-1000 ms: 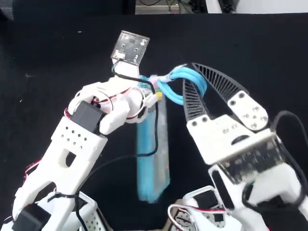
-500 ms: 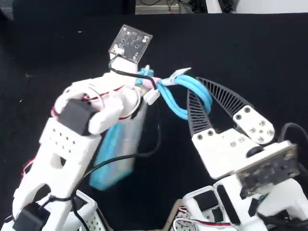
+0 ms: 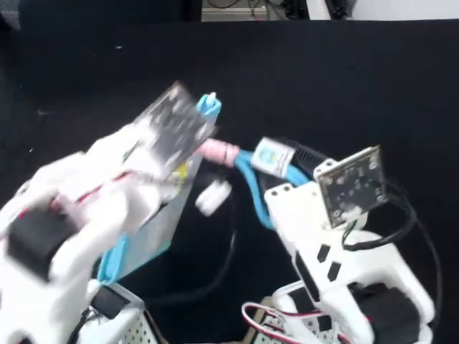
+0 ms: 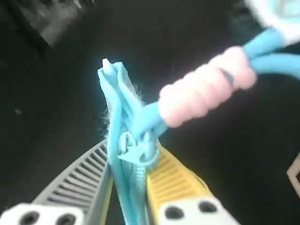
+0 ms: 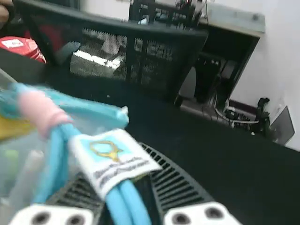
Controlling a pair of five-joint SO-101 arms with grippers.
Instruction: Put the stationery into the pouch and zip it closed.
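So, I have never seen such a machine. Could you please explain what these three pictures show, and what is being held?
These are two small white robot arms at a table with a black top. One picture looks down from a fixed camera above. The other two come from a camera on each arm's wrist, looking along its fingers. The left gripper is closed on the end of a blue, partly see-through pouch. A blue cord with a pink wrap and a white label runs from the zipper pull. The right gripper appears closed on that cord.
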